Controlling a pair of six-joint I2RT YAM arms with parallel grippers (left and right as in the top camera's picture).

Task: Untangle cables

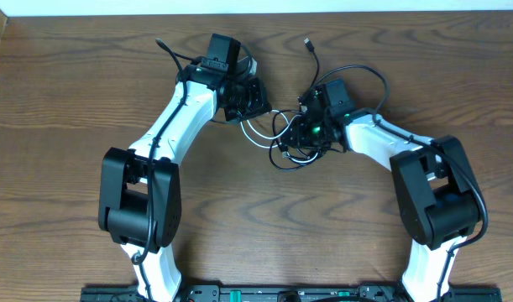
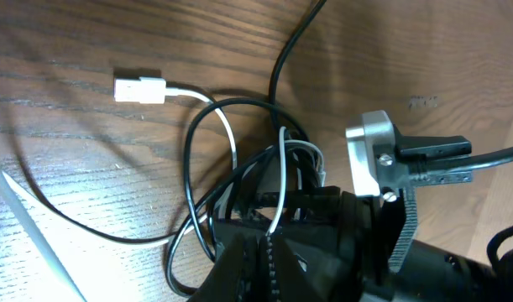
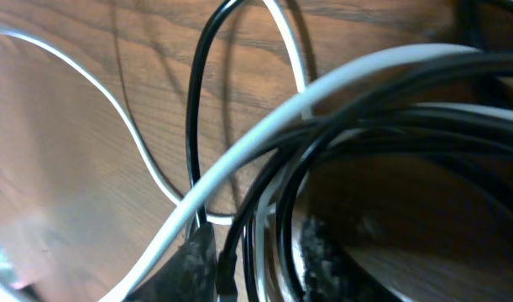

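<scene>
White cable (image 2: pixel 197 95) and black cable (image 2: pixel 187 155) lie looped together on the bench (image 1: pixel 71 92), slightly far of centre, between the two arms. Left jaws closed, pinching white cable. Right jaws sit in the tangle, narrowly open.

**Overhead view.** Wooden table (image 1: pixel 71 101). The left arm (image 1: pixel 168 126) and right arm (image 1: pixel 374 138), white with black joints, rise from the 6 o'clock edge and converge near centre. The left gripper (image 1: pixel 258 107) sits toward 11 o'clock and the right gripper (image 1: pixel 296 134) toward 1 o'clock. Between them lies the tangle: the white cord (image 1: pixel 258 137) loops at the left gripper's 5 o'clock side, while the black cord (image 1: pixel 283 166) – several overlapping loops – spreads at the right gripper's 6 o'clock. Any grip on a cord is unresolved from above.
</scene>
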